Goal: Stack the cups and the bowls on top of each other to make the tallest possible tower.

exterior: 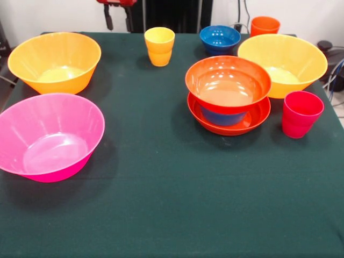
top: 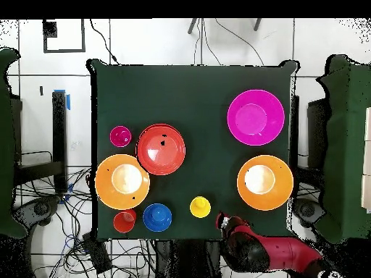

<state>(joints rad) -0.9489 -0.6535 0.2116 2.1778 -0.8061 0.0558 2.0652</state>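
Tower [exterior: 228,97] [top: 161,149] is formed by a red bowl over a blue bowl in a red bowl. Gripper [exterior: 118,19] [top: 222,219] is seen near the yellow cup [exterior: 159,46] [top: 200,207]; its jaw is open.

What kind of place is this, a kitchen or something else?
Probably a robotics lab, not a kitchen: a cloth-covered table, the red robot arm at its edge, and loose cables across the tiled floor.
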